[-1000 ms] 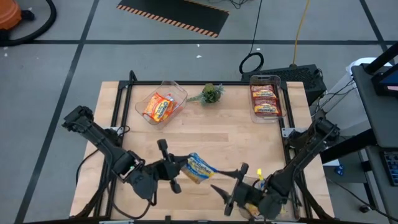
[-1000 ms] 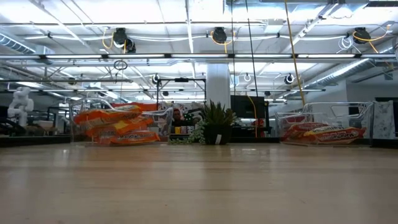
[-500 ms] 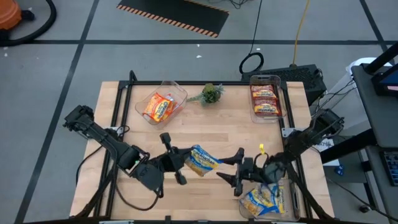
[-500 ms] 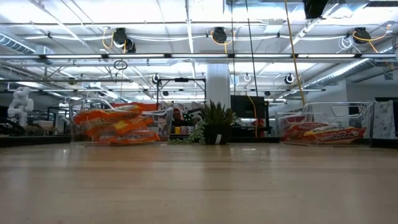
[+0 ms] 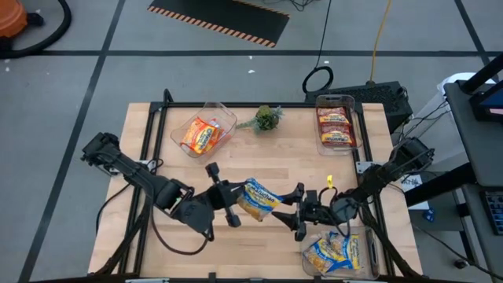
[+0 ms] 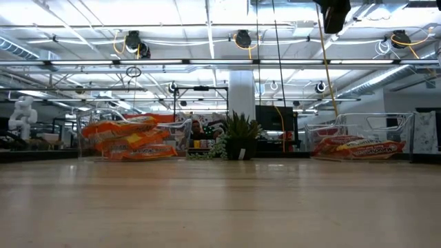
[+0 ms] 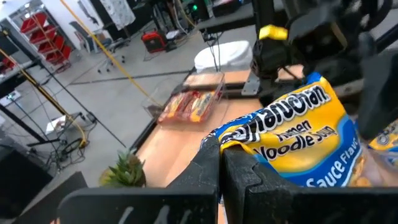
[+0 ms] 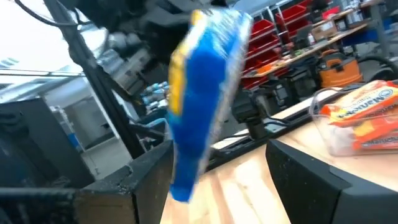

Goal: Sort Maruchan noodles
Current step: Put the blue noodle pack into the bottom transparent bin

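Observation:
A yellow-and-blue noodle packet is up in the air over the table's middle, held by my left gripper, which is shut on it. In the left wrist view the packet stands out beyond the gripper. My right gripper is open just to the packet's right, facing it. In the right wrist view the packet hangs ahead of the open right gripper, apart from both fingers. A dark piece of an arm shows at the top of the low view. My left gripper pinches the packet between its two fingers by the left edge, coming about level from the table's left. The packet is lifted clear of the table and sticks out past the fingertips toward my right gripper.
A clear bin at the near right holds yellow-and-blue packets. Another bin at the far left holds orange packets, and a third bin at the far right holds red-brown ones. A green plant sprig lies between the far bins.
My left gripper has carried the packet toward the far side. My right gripper has left the near-right bin and swung toward the far side and down, and now faces the packet, still open.

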